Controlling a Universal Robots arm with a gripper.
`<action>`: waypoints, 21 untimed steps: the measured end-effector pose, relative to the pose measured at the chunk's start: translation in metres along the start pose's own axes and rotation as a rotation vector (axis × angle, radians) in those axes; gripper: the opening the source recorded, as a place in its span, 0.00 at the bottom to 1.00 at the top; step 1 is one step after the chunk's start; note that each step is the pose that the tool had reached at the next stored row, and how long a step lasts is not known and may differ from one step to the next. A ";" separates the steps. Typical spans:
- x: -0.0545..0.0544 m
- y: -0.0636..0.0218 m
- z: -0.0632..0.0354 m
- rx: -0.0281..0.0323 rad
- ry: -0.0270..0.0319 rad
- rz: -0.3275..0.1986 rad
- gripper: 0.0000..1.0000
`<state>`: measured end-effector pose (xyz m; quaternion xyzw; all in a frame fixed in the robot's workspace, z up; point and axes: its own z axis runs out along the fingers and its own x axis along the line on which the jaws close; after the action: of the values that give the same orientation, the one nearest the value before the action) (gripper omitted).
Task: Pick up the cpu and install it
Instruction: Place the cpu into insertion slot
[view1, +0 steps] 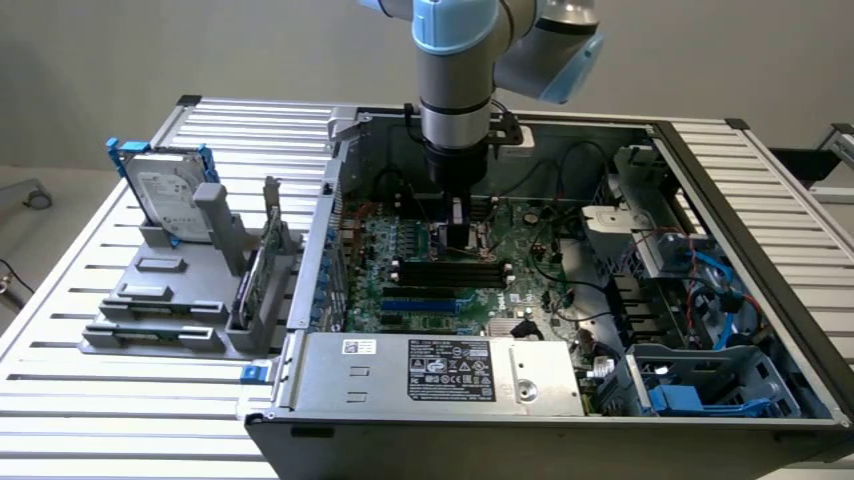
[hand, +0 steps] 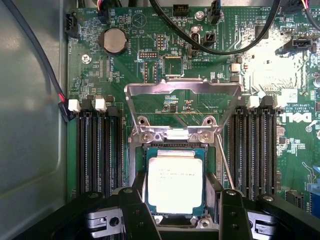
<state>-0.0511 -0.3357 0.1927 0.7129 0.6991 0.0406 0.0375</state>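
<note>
The cpu, a small square chip with a pale silvery top, lies inside the dark metal-framed socket on the green motherboard. My gripper straddles it, and its black fingers press against the chip's two opposite sides. Whether the chip rests fully in the socket or hangs just above it, I cannot tell. The socket's metal load plate is flipped up and back. In the exterior view my gripper reaches straight down into the open computer case, over the middle of the board.
Black memory slots run along both sides of the socket. Black cables loop across the board. A silver hard drive with a blue frame stands in a grey holder on the slatted table at the exterior view's left. The power supply lies along the case's near edge.
</note>
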 end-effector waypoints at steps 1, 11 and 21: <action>0.000 0.0000 0.0001 0.0000 -0.0009 0.000 0.55; 0.000 -0.0001 0.0014 -0.0008 -0.0035 0.000 0.56; 0.000 -0.0007 -0.0034 -0.0003 -0.0045 0.000 0.62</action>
<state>-0.0521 -0.3355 0.1960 0.7128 0.6992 0.0391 0.0392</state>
